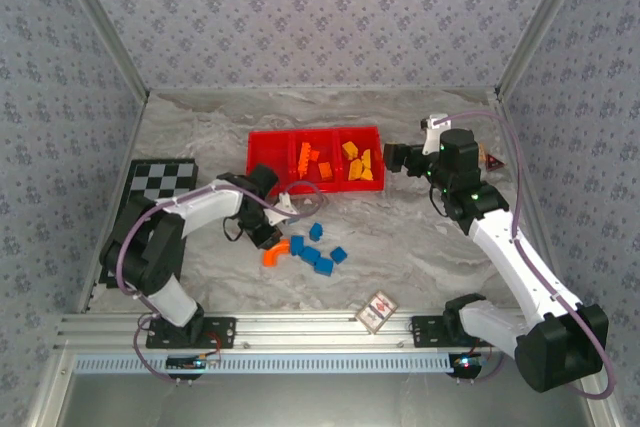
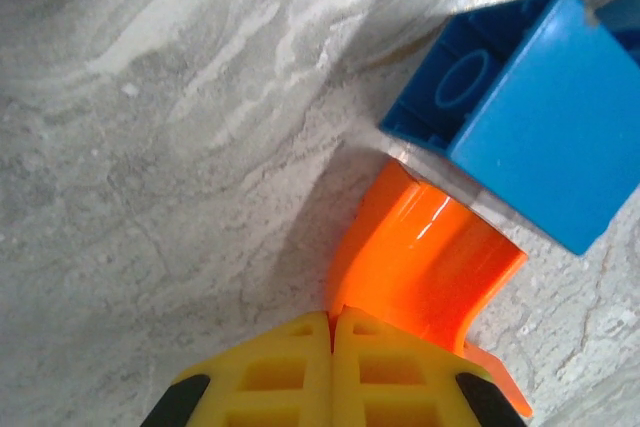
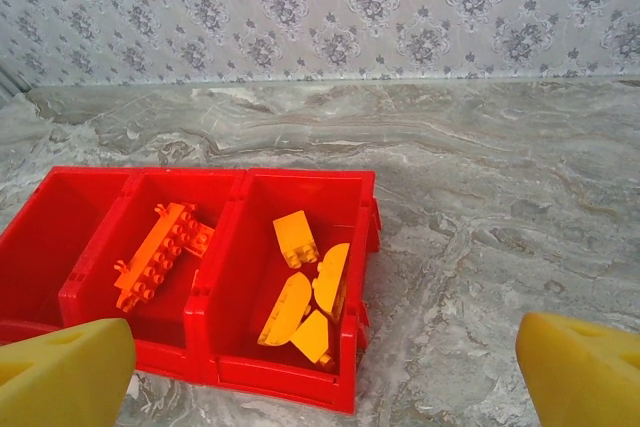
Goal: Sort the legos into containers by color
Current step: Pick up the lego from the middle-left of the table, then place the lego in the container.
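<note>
Top view: left gripper (image 1: 268, 239) is crouching over the orange arch (image 1: 275, 255) among blue legos (image 1: 318, 252), short of the red tray (image 1: 315, 131).

Left wrist: jaws are pinching shut on the arch, apparently. The next move is lifting it to the middle of 3 compartments.

Right wrist: right gripper (image 3: 322, 375) is gaping wide, holding nothing.

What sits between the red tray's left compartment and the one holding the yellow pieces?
The middle compartment, holding a few orange-red bricks. The right wrist view shows it best; the top view shows it too.

Red tray (image 1: 268, 152), blue legos (image 1: 325, 266), orange arch (image 1: 274, 254), black-and-white checkerboard (image 1: 162, 179), grey-marbled table (image 1: 420, 237).
</note>
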You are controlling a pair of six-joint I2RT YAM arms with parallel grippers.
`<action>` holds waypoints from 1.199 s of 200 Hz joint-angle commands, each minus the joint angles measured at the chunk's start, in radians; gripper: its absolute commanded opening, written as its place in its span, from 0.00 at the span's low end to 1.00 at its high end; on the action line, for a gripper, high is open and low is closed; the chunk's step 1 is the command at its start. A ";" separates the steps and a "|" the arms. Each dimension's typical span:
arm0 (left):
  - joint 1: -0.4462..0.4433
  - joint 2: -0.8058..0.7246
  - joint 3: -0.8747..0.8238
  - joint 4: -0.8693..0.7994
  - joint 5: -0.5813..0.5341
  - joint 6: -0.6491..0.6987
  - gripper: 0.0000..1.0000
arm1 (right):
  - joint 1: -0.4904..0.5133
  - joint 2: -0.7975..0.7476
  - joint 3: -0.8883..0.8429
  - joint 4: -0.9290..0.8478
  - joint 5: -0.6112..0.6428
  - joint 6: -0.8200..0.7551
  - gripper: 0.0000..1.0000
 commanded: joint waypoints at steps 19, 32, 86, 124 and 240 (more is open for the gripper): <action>0.002 -0.105 -0.022 -0.034 -0.047 -0.037 0.00 | -0.008 0.005 -0.006 0.001 0.017 0.011 1.00; 0.001 -0.148 -0.026 -0.034 -0.062 -0.060 0.00 | -0.008 0.008 -0.006 0.000 0.018 0.013 1.00; 0.001 -0.384 -0.030 -0.042 -0.119 -0.192 0.00 | -0.013 0.020 -0.002 -0.009 0.029 0.026 1.00; 0.005 -0.445 0.042 0.025 -0.160 -0.292 0.00 | -0.017 0.027 0.002 -0.014 0.022 0.044 1.00; 0.056 0.279 0.802 -0.143 -0.164 -0.351 0.00 | -0.045 0.004 -0.018 -0.026 -0.005 0.058 1.00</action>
